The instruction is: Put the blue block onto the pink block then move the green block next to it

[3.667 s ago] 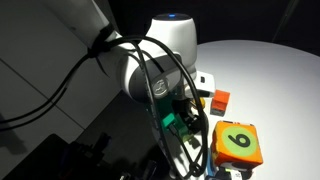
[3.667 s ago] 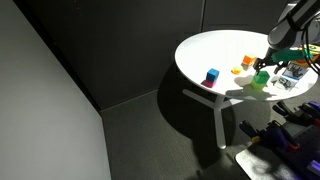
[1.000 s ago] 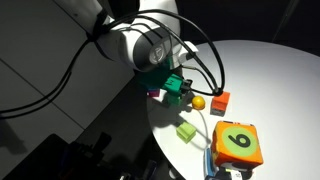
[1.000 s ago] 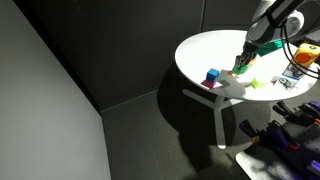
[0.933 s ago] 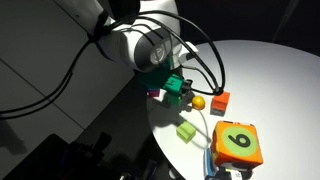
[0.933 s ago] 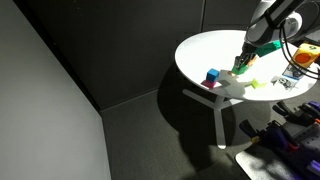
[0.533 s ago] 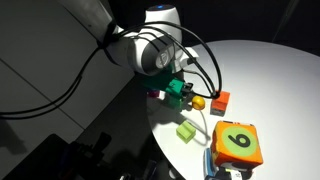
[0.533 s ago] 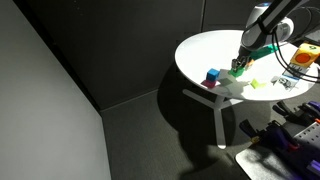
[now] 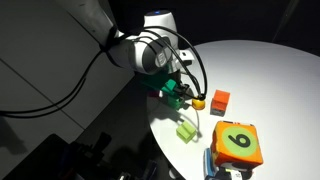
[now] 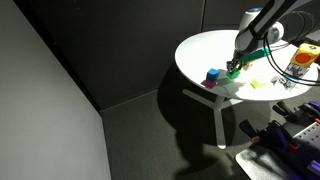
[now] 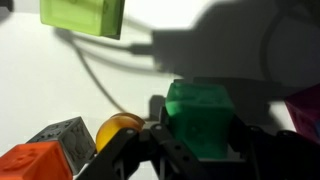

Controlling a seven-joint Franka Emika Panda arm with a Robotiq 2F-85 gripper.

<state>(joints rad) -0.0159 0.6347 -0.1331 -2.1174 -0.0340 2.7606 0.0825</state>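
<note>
My gripper is shut on the green block, a saturated green cube filling the gap between the black fingers. In both exterior views the gripper holds the green block low over the white table, near its edge. The blue block sits on top of the pink block, just beside the gripper. In the wrist view a strip of the pink block shows at the right edge. In an exterior view the arm hides the stack.
A yellow-orange ball, an orange-red cube and a grey cube lie close to the gripper. A lime-green cube lies further off. A large orange numbered die stands near the table edge.
The gripper has closed on the green block, moved across the table toward the blue-on-pink stack and come lower. The other objects have not moved.
</note>
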